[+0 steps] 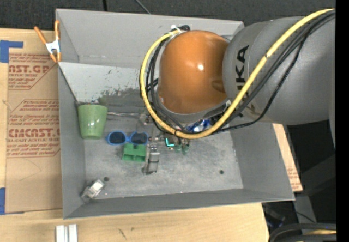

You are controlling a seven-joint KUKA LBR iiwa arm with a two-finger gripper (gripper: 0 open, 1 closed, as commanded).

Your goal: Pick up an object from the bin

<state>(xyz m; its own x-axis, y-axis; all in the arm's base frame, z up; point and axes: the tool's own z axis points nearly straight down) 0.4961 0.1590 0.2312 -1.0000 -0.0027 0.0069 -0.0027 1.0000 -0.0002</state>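
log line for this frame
gripper: low, beside green block | near: blue sunglasses, green cup | grasp: cannot tell

Cup (91, 120) and block (133, 152) are green, sunglasses (125, 138) blue

The arm (294, 77) is a thick, smooth, light-grey casing with rounded edges, marked with large black lettering (240, 70) that runs along its side. Its wrist is capped by a glossy orange cover (191, 72), dome-shaped, with a bright highlight. A yellow cable (260, 74) lies along the grey casing and rings the dome, bundled with thinner black cables (159, 116). Under the dome sit a small blue part (199, 125) and a green-lit circuit board (178, 145). The gripper (150, 164) is small, grey and metallic.
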